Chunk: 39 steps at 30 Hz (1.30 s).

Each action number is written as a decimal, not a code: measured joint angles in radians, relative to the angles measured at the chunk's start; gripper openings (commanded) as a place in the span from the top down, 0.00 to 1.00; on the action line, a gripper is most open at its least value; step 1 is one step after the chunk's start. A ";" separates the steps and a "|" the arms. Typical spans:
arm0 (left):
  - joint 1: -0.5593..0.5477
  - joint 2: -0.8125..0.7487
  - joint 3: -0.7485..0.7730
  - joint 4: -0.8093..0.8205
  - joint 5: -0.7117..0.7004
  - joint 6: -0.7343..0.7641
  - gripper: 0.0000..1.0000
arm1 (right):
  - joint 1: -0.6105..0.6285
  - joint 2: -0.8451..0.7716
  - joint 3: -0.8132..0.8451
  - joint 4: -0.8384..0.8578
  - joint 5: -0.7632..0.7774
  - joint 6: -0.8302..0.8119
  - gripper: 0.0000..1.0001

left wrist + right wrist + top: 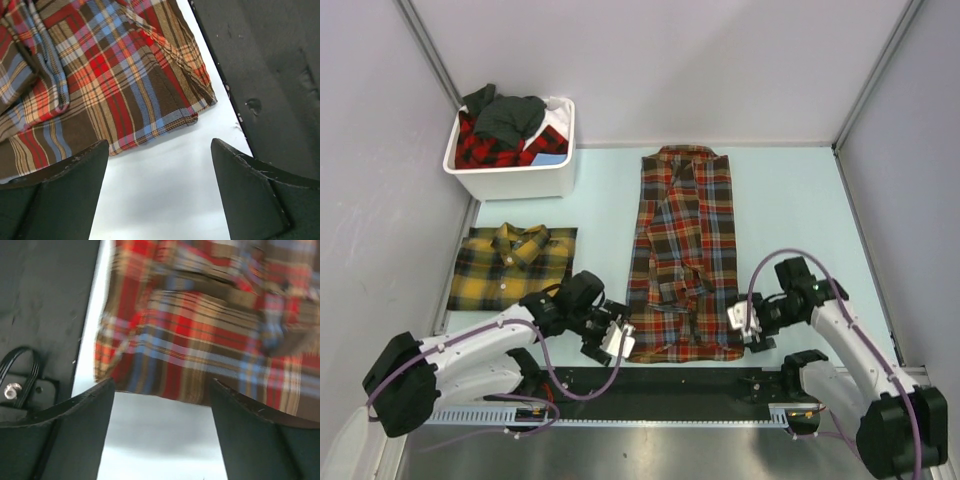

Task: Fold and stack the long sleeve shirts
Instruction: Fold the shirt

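The red-brown plaid shirt (685, 250) lies flat and lengthwise in the middle of the worktop (790, 200), collar at the far end and hem at the near edge, with its sleeves folded in over the body. The left fingers (65, 185) are spread wide and hold nothing; they hang just off the hem's left corner (200, 105), with bare worktop between them. The right fingers (65, 430) are likewise spread and empty beside the hem's right corner (105, 372).

The flannel looks soft, light and limp, so it will likely sag and crease wherever it is unsupported, and the folded-in sleeves could slide out if it is lifted unevenly. The two hem corners seem the best places to pinch, each taken through all layers, then carried together toward the collar.

A yellow-and-dark-green shirt (510, 265) already lies folded to the left. The white plastic bin (510, 182) in the far left corner holds a red-black plaid shirt (490, 150) and a dark grey one (505, 115).
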 measured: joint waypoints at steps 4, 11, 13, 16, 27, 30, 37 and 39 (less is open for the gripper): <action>-0.071 0.014 -0.050 0.075 -0.062 0.030 0.14 | 0.052 -0.079 -0.120 0.006 0.026 -0.148 0.29; -0.143 0.073 -0.070 0.183 -0.130 0.065 0.23 | 0.132 -0.051 -0.204 0.097 0.069 -0.241 0.39; -0.157 0.089 -0.067 0.210 -0.144 0.076 0.29 | 0.139 -0.033 -0.204 0.118 0.065 -0.259 0.43; -0.178 0.109 -0.066 0.231 -0.161 0.101 0.44 | 0.148 -0.021 -0.211 0.172 0.063 -0.279 0.51; -0.219 0.190 -0.027 0.212 -0.196 0.114 1.00 | 0.227 -0.003 -0.216 0.320 0.118 -0.192 1.00; -0.229 0.156 -0.025 0.187 -0.195 0.098 1.00 | 0.256 -0.074 -0.217 0.294 0.126 -0.153 1.00; -0.216 0.106 0.000 0.174 -0.183 0.039 1.00 | 0.296 -0.136 -0.201 0.307 0.130 -0.006 1.00; -0.180 0.106 0.026 0.161 -0.154 0.029 1.00 | 0.282 -0.093 -0.167 0.324 0.124 0.046 1.00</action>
